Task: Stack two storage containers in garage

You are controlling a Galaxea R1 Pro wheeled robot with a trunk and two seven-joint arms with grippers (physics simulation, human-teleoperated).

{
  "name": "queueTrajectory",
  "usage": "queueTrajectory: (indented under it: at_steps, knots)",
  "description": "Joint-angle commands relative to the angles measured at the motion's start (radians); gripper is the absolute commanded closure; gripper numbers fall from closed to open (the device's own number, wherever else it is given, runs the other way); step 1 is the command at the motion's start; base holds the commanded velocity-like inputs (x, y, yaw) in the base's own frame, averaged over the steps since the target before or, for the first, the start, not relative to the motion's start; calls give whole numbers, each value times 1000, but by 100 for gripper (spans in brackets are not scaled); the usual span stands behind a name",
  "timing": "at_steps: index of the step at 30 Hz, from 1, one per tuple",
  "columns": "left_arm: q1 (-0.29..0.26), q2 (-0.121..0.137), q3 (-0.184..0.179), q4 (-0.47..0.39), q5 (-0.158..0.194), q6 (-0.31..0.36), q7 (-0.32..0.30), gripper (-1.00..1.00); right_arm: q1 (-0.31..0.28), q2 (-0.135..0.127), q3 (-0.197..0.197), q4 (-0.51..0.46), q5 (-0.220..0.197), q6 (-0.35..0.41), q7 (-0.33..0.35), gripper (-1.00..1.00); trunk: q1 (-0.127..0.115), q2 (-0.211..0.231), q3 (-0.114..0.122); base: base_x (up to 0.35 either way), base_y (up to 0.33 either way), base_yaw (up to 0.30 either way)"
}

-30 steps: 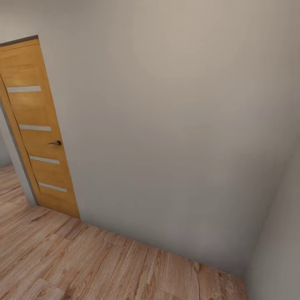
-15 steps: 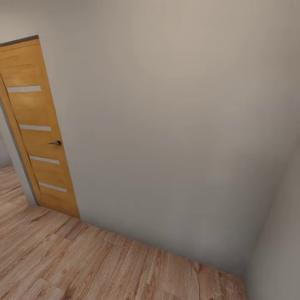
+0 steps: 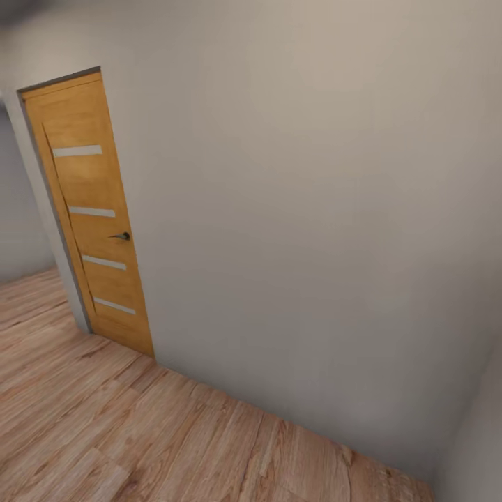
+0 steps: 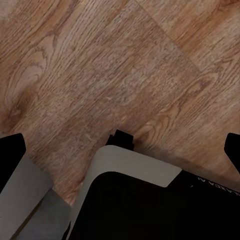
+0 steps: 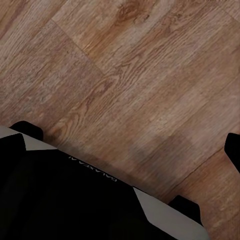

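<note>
Plank flooring [image 3: 104,432] of light grained wood is running up to a smooth beige wall [image 3: 314,209], where a wooden door [image 3: 94,216] with pale slats is standing; against the earlier picture the view is shifting, door sliding rightward. Left gripper [image 4: 120,150] and right gripper [image 5: 120,145] are hanging spread over bare planks, above the robot's black base [image 4: 145,210].

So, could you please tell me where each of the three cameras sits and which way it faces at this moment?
Head view: from the robot's head, looking forward and down at a beige wall, a wooden door with glass slats, and wood-plank floor.
Left wrist view: near the left hand, looking down at plank floor; the robot's black and grey base shows.
Right wrist view: near the right hand, looking down at floor; the base shows.
Shared: all three see the plank floor; both wrist views see the base.
</note>
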Motion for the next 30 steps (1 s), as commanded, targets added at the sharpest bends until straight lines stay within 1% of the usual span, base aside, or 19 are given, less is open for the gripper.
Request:
queueTrajectory:
  at_steps: [1,10,19,23,30]
  knots:
    - [-1,0,4,1,2,1,2,-100,-1,-1,8,4,0,-8,0,-100,0,-1,-1,0,0,25]
    - [-1,0,4,1,2,1,2,-100,-2,-1,8,4,0,-8,0,-100,0,-1,-1,11,2,3]
    - [-1,0,4,1,2,1,2,-100,-1,0,8,4,0,-8,0,-100,0,-1,-1,284,123,6]
    - [-1,0,4,1,2,1,2,-100,-2,1,8,4,1,-9,0,-100,0,-1,-1,154,50,199]
    - [-1,0,4,1,2,1,2,-100,-1,1,8,4,1,-9,-1,-100,0,-1,-1,20,7,276]
